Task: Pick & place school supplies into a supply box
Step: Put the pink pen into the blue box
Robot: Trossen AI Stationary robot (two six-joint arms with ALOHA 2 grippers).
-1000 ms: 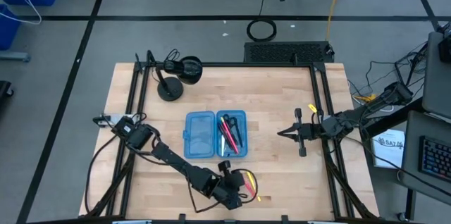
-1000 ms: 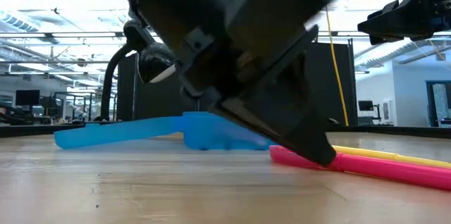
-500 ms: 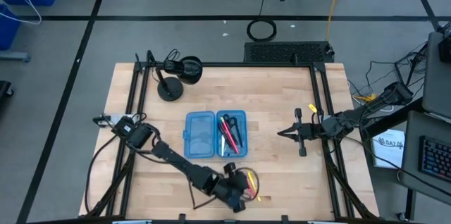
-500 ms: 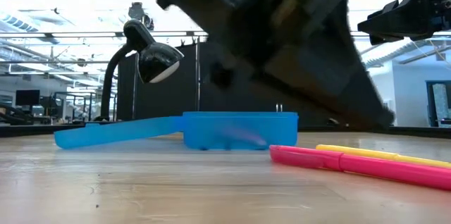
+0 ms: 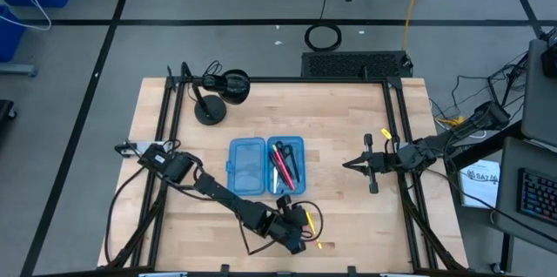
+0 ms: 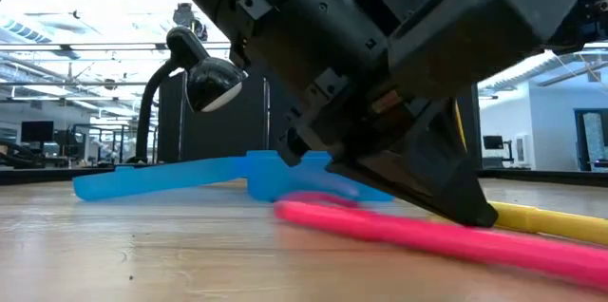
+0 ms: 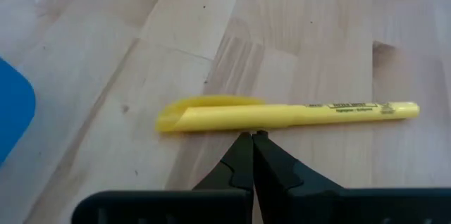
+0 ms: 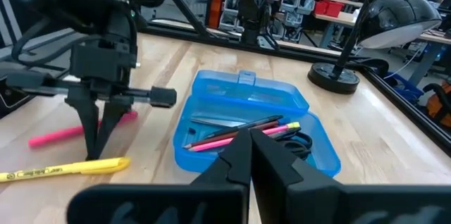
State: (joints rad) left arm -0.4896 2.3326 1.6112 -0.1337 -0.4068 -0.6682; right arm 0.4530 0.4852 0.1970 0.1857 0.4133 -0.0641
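Observation:
My left gripper point(image 7: 252, 137) is shut and points down at the table near its near edge point(image 5: 300, 229), to the near right of the supply box. A yellow highlighter point(image 7: 282, 115) lies flat just ahead of its tips. A pink marker point(image 6: 399, 231) lies flat on the near side of the fingers. The open blue supply box point(image 5: 252, 165) holds pens and scissors in its right half point(image 5: 285, 164). My right gripper point(image 8: 250, 136) is shut and hovers to the right of the box point(image 5: 350, 165). My left gripper comes slanting from above with shut fingers point(image 6: 470, 215) down at the table, right behind the pink marker's barrel point(image 6: 446, 237), about mid-length. The tips appear to meet the marker's far side. Nothing is between the fingers. The marker lies flat on the table.
A black desk lamp point(image 5: 213, 103) stands at the far left corner of the table. Black frame rails run along the table's left and right sides. Bare wood shows between the box and my right gripper.
My left gripper lifted off the pink marker's end, then came down again a little to the right, farther along the marker. The pink marker slid along the table, its end moving toward the left. The yellow highlighter stayed put.

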